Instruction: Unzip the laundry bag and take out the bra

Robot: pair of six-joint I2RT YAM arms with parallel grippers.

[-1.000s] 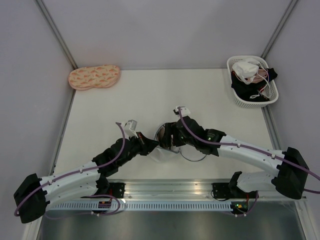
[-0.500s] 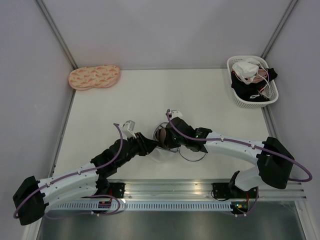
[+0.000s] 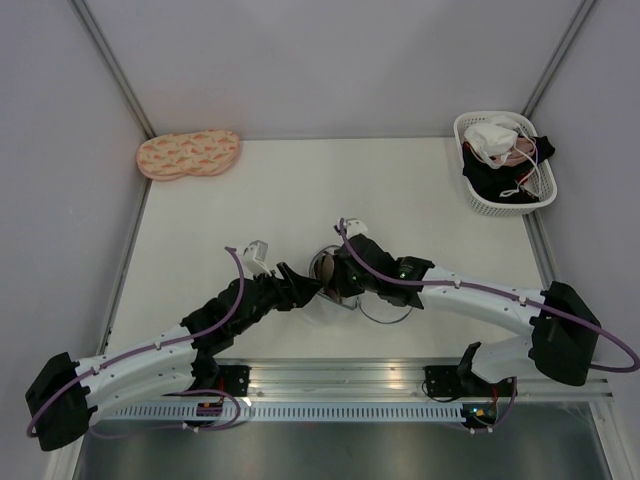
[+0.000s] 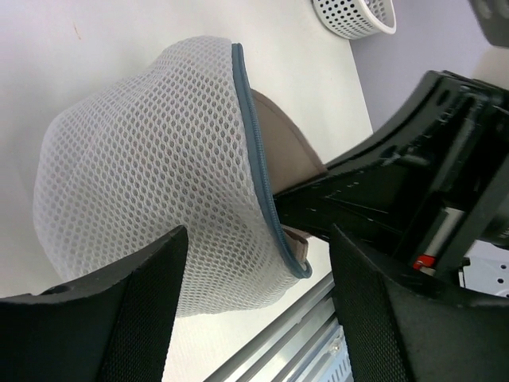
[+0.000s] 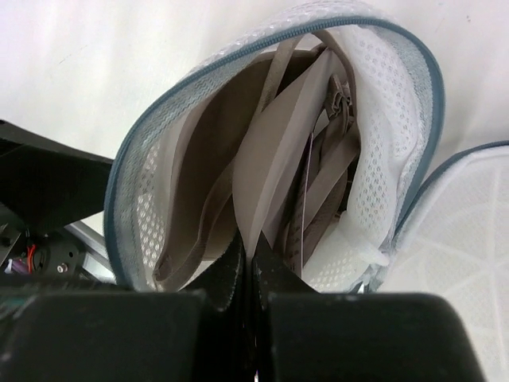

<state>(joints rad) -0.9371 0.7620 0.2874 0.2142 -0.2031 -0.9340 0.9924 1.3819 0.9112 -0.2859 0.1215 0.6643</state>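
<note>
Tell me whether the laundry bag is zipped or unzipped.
Unzipped: the laundry bag gapes open in the right wrist view, blue-grey rim parted, taupe bra visible inside.

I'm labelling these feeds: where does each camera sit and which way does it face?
Top external: above, behind the bases, facing down at the table; left arm and right arm show.
Left wrist: on left arm, facing the bag side-on; open left gripper frames it.
Right wrist: on right arm, facing into the bag; right gripper pinches the bra.
Shared: both wrist views show bag and bra.
</note>
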